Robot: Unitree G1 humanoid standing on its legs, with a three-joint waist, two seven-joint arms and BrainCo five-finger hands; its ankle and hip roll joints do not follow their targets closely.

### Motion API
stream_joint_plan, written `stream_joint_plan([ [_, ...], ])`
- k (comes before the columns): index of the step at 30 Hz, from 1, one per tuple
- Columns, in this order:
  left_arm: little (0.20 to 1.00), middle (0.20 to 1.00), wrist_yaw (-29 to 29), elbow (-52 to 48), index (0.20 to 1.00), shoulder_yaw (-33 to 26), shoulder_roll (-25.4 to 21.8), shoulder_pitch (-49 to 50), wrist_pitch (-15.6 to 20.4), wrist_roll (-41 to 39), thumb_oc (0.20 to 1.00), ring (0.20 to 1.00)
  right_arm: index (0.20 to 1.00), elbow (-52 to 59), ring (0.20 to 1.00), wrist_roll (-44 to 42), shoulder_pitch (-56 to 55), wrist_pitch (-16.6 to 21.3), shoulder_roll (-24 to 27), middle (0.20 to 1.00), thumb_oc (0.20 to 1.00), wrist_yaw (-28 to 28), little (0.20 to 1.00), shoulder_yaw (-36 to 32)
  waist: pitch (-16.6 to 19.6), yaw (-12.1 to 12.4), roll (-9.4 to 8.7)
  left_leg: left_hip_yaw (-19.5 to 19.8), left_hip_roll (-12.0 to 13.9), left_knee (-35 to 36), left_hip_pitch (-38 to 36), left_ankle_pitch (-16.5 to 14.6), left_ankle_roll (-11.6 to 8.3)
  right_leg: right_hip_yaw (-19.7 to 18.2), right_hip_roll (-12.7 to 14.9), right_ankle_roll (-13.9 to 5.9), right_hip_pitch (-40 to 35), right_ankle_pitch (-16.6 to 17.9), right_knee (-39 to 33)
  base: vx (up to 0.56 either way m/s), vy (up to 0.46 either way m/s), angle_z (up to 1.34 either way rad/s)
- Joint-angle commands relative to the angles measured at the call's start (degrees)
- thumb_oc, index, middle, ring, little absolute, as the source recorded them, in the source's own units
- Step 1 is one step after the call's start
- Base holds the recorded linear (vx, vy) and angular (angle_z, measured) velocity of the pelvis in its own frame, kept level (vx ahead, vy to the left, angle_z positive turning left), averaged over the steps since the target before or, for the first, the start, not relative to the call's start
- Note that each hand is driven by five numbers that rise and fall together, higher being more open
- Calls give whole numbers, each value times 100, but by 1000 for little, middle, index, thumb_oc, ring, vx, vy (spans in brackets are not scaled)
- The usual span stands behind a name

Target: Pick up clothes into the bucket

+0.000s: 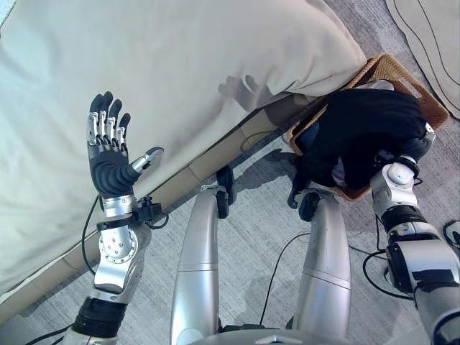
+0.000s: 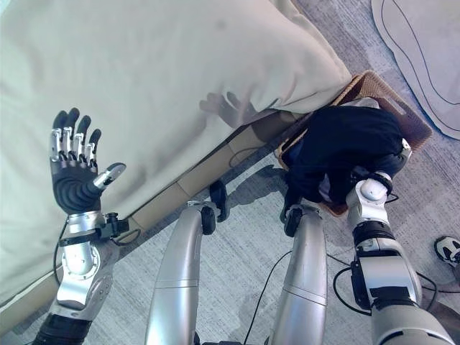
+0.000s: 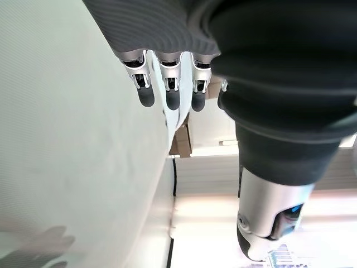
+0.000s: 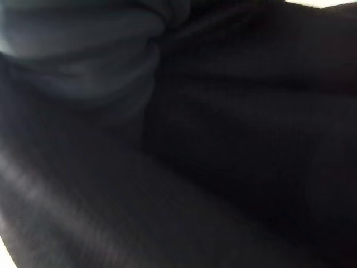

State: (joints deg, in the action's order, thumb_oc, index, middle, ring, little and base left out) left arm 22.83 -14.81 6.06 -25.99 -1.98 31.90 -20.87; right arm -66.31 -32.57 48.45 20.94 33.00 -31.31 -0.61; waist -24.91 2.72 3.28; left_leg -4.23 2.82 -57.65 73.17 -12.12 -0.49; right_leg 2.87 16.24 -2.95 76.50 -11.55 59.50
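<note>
One dark, crumpled cloth garment (image 1: pixel 363 133) is lying heaped in the brown woven wicker basket (image 1: pixel 413 83) on the floor, covering the right hand (image 2: pixel 374 178), whose fingers are hidden. The left hand (image 1: pixel 108 154) is hovering open over the bed (image 1: pixel 180 65).

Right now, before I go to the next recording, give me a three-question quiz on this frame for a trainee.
1. True or false: the left hand is raised with straight fingers and holds nothing.
2. Where does the dark garment lie? A) on the pale bedding B) in the wicker basket C) on the grey carpet
3. Can the right hand's fingers be seen?

Key
1. True.
2. B, with some cloth draped over the near rim.
3. No. The right arm ends in the dark garment, and its wrist view shows dark cloth close up.
</note>
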Motion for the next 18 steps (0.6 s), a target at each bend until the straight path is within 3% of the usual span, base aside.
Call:
stream_joint_plan([
  [1,1000,1000,143,-532,1000,33,106,154,275,-64,1000,1000,200,-204,200,-80,46,69,491,200,200,-301,200,4,409,-26,224,83,17,252,273,133,52,-397,41,-374,113,393,-368,0,0,0],
  [6,1000,1000,112,-611,1000,27,81,127,261,-96,1000,1000,213,-263,213,184,90,-100,611,213,213,-179,213,310,409,-48,199,50,16,248,287,123,70,-420,39,-366,143,385,-354,0,0,0],
  [7,1000,1000,112,-634,1000,21,76,143,282,-112,1000,1000,555,-369,555,492,153,-253,659,555,555,-149,555,526,414,-51,183,43,21,257,289,125,73,-423,44,-366,152,395,-360,0,0,0],
  [8,1000,1000,113,-639,1000,19,74,133,273,-126,1000,1000,752,-383,752,699,178,-310,661,752,752,-157,752,642,416,-49,169,40,22,258,297,126,75,-425,38,-364,157,404,-373,0,0,0],
  [9,1000,1000,115,-636,1000,2,93,124,265,-140,1000,1000,1000,-349,1000,791,195,-332,629,1000,1000,-158,1000,716,416,-61,163,39,29,260,306,126,75,-428,30,-363,162,407,-381,0,0,0],
  [18,1000,1000,74,-670,1000,-86,116,115,238,-206,1000,1000,1000,-619,1000,1301,275,-617,536,1000,1000,72,1000,1080,455,-60,164,52,-1,254,351,129,75,-432,34,-337,223,388,-361,0,0,0],
])
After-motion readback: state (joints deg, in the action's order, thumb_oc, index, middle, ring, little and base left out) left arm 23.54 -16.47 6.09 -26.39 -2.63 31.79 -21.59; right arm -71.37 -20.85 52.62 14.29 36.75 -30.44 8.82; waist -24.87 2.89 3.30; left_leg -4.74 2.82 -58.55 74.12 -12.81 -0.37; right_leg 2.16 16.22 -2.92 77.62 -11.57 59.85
